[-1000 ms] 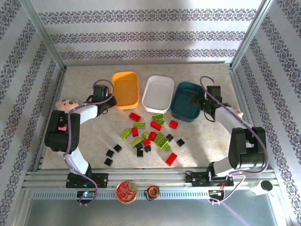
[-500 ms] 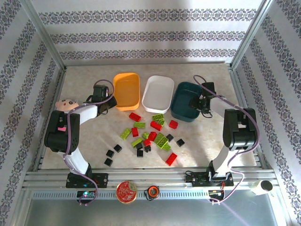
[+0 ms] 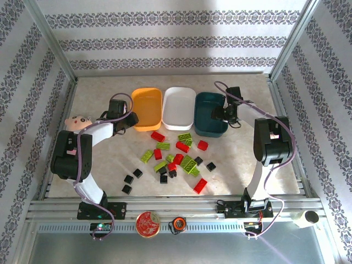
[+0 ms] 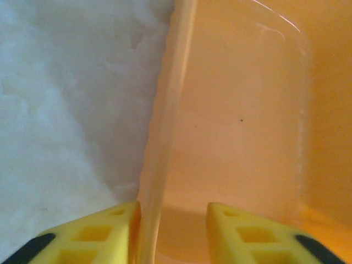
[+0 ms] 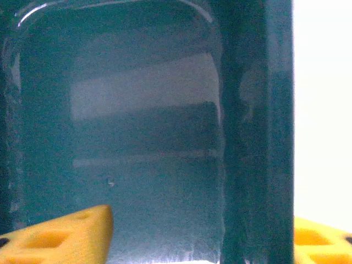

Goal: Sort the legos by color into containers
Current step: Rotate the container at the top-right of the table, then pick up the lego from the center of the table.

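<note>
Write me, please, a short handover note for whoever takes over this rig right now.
Grippers: the left gripper is open, its fingers astride the left wall of the orange-yellow bin. The right gripper is open, astride the right wall of the dark teal bin.
Bins: these two and the white bin sit side by side, all empty.
The legos, red, lime green and black, lie loose on the table in front.
Done: nothing sorted.
Left: every brick.
</note>
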